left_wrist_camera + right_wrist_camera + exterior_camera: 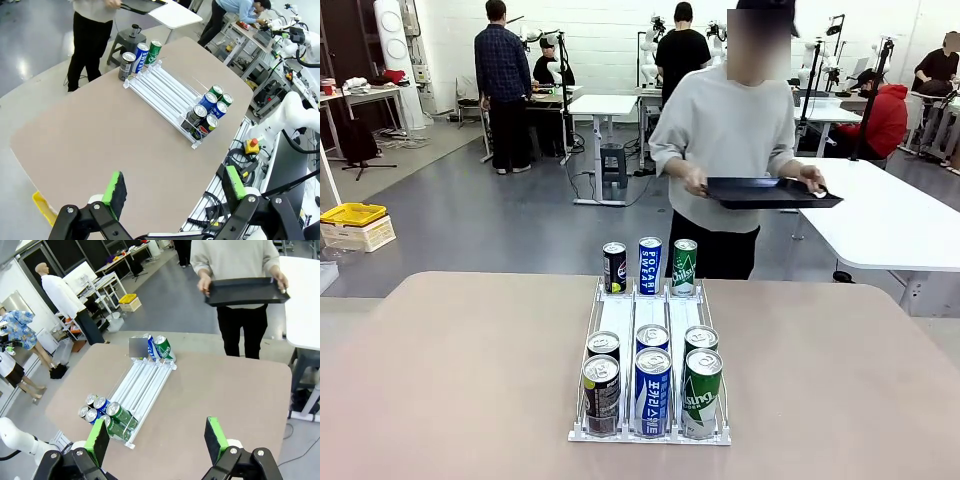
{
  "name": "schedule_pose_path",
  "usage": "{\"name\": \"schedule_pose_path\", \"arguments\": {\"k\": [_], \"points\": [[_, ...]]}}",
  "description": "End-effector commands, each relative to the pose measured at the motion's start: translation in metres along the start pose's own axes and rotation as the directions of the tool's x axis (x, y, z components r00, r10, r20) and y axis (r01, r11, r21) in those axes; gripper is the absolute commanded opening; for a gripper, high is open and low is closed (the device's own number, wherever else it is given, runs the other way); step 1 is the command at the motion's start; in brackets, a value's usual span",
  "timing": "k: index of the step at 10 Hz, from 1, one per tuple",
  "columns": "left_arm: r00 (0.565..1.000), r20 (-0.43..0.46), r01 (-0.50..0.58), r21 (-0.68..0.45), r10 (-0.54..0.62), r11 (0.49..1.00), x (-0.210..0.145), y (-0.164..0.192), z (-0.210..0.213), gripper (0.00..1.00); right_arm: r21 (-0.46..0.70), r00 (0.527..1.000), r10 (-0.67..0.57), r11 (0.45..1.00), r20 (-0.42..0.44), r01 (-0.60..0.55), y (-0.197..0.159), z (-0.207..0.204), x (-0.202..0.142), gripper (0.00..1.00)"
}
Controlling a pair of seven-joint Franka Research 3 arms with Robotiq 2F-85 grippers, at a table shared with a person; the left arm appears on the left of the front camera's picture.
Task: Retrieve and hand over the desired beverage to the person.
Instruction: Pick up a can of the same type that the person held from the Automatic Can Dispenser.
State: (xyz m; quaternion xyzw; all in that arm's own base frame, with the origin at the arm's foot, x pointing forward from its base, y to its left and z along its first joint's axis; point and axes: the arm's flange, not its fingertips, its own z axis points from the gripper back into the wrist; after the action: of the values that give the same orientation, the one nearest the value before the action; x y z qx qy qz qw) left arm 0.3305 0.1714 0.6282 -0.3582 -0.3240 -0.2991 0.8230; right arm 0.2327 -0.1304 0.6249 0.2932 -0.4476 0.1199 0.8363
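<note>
The left claw point(175, 187) gapes wide, holding and touching nothing; the right claw point(157, 436) hangs just as wide and empty. From the right claw the near cans point(107, 415) stand just up and left of it, upright in the rack point(145, 382). The rack's long axis climbs toward the upper middle of the frame, toward the person point(235, 260) holding a black tray point(245, 290) beyond the table point(225, 385). From the left claw those cans lie farther up-frame, so the right claw looks nearer — which can is wanted I cannot tell.
</note>
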Motion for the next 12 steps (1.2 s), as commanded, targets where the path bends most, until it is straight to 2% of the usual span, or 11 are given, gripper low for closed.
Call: {"name": "schedule_pose_path", "arguments": {"k": [1,12], "points": [[1.0,0.014,0.017,-0.009,-0.017,1.0,0.0004,0.0005,0.0019,1.0,0.01,1.0,0.008,1.0,0.015,-0.008,-0.0007,-0.0058,0.0046,1.0],[1.0,0.014,0.017,-0.009,-0.017,1.0,0.0004,0.0005,0.0019,1.0,0.01,1.0,0.008,1.0,0.015,-0.008,-0.0007,-0.0058,0.0046,1.0]]}}
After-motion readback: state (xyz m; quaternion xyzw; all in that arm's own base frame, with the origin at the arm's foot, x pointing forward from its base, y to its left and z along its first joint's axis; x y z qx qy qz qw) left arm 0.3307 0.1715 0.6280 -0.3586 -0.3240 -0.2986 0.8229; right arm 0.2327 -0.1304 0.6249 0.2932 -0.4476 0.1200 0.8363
